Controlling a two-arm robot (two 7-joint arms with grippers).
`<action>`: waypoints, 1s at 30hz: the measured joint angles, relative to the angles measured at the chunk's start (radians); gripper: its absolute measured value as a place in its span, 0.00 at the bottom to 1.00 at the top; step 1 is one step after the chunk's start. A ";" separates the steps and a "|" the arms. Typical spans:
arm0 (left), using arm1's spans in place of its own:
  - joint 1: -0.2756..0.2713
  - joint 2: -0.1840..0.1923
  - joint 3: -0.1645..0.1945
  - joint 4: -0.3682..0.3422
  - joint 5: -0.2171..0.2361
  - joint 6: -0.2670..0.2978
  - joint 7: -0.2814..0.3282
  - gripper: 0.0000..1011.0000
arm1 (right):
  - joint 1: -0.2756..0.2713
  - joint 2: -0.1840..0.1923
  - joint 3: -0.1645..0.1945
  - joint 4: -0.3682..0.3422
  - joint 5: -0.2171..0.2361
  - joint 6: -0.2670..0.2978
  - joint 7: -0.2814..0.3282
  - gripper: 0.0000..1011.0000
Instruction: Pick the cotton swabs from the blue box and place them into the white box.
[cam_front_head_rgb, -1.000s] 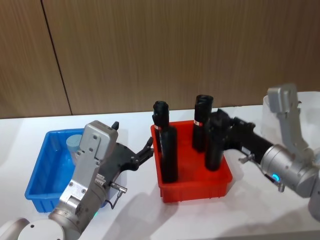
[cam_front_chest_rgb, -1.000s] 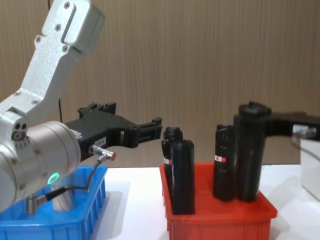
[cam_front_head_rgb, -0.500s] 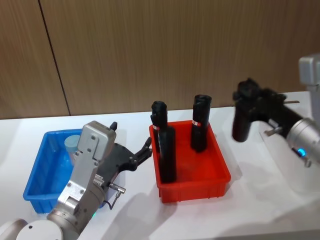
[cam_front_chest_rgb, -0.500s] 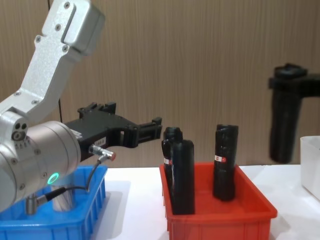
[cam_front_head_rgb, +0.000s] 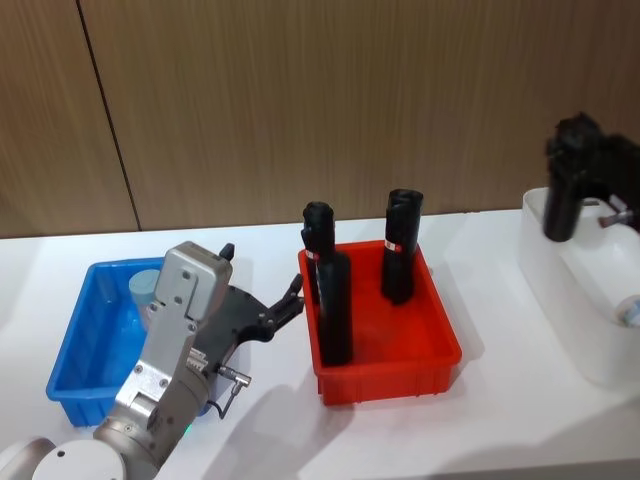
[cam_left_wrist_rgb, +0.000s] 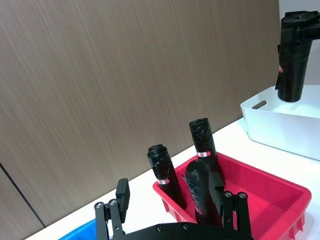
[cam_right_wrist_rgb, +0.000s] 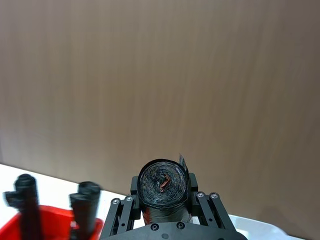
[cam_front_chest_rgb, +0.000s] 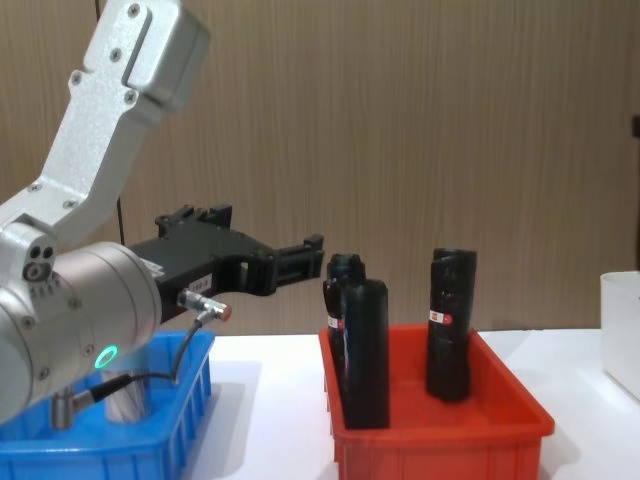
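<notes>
The left arm (cam_front_chest_rgb: 90, 260) has silver-grey metal links: a boxy upper segment with small screws and a rounded joint housing with a glowing green ring light. A thin black cable loops beneath. Both the left gripper (cam_front_head_rgb: 285, 308) and the right gripper (cam_right_wrist_rgb: 164, 217) are matte black, with visible screws.

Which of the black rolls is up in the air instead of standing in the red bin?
The black roll clamped in the right hand, hanging above the white box. The other three rolls stand upright inside the red bin.
</notes>
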 joint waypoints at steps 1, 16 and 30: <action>0.000 0.000 0.000 0.000 0.000 0.000 0.000 0.99 | 0.010 0.004 0.006 0.016 -0.004 -0.004 -0.003 0.51; 0.000 0.000 0.000 0.000 0.000 0.000 0.000 0.99 | 0.099 0.009 0.022 0.236 -0.017 -0.063 -0.008 0.51; 0.000 0.000 0.000 0.000 0.000 0.000 0.000 0.99 | 0.211 -0.017 0.009 0.526 -0.006 -0.168 0.011 0.51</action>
